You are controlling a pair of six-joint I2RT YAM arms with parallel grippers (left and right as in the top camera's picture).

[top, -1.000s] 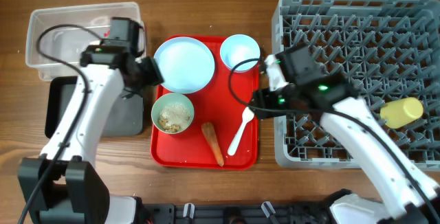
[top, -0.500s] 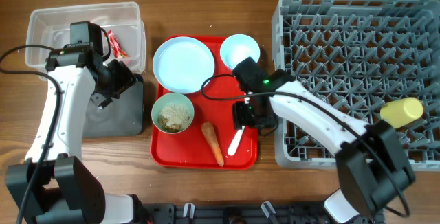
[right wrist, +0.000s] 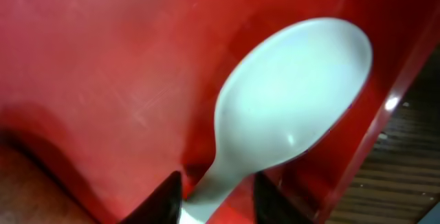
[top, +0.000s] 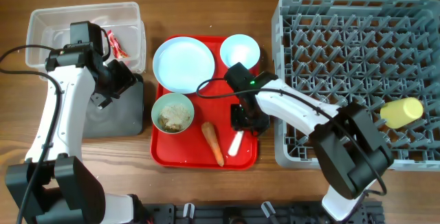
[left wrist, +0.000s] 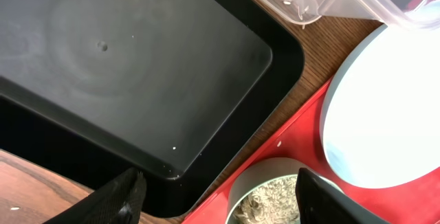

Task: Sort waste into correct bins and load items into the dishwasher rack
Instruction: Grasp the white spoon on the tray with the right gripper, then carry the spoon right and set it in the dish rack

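left jaws wide over black tray [left wrist: 137,66], right jaws narrow around handle of white spoon [right wrist: 289,93], grip unclear

Surface: brown wooden table [top: 206,4]
Left: 2 bins, clear tub [top: 41,31] and black tray [top: 127,117], overlapping
Middle: red serving tray [top: 165,152]
Right: 1 grey rack [top: 285,80]
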